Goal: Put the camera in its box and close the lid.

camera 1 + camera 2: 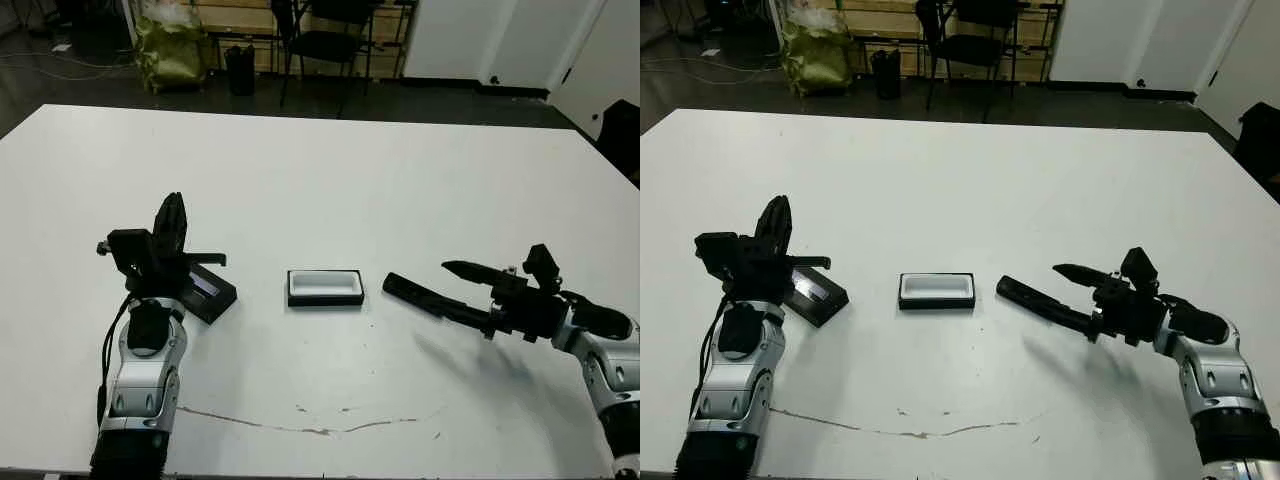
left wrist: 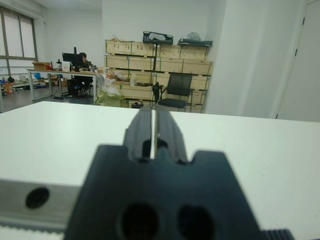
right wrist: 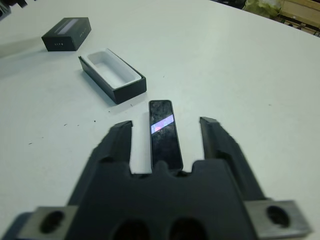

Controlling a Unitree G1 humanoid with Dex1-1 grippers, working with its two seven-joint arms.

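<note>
While the right gripper (image 3: 166, 131) is spread wide w/ the camera (image 3: 163, 132) lying between its fingers on the table (image 1: 400, 170), the box (image 1: 325, 287) sits uncovered just left of it. Lid (image 1: 205, 291) is beside the left gripper (image 2: 153, 131), fingers pressed together, empty.

- Even, bright overhead light; the white table (image 1: 330, 170) looks washed out, the head views soft and grainy.
- Soft shadows spread under the right tool (image 1: 470, 290).
- A pale glare streak crosses the camera (image 3: 164, 135).
- The left tool (image 2: 152, 131) is blurred close up.
</note>
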